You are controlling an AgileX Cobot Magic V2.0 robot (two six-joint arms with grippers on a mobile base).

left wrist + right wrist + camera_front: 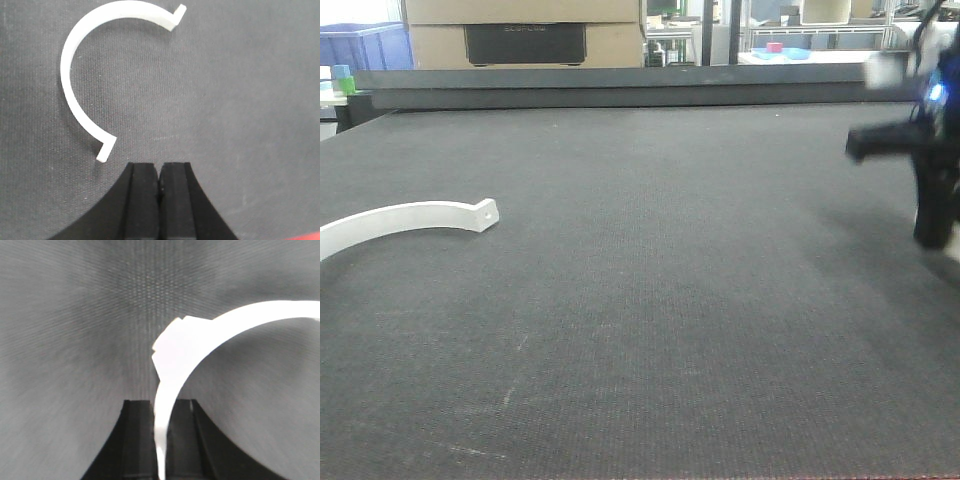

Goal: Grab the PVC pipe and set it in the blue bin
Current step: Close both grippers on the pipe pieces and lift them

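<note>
Carry step of a pick-and-place, read from near to far. Nearest the wrist cameras, the right fingers (137, 440) pinch the lower end of a white, curved PVC pipe (210, 335) section. It arches up and off to the right over the dark bench (60, 315) and is judged to be lifted clear of it. The left fingers (142, 195) are pressed together on nothing. A second C-shaped section (75, 70) lies flat just beyond their tips, apart from them. Only the wrist views show these grips. In the front view the right arm (930, 150) is a blurred dark shape at the right edge, and the section on the bench shows as a low arc at mid-left. Only the front view shows the far ground. Past the bench's far rail stand cartons (520, 30) and, far left, a blue container (365, 45). Whether that is the bin cannot be told, and no bin stands on the bench in view. The next move calls for carrying the held section over the bin and spreading the fingers only above its opening.
</note>
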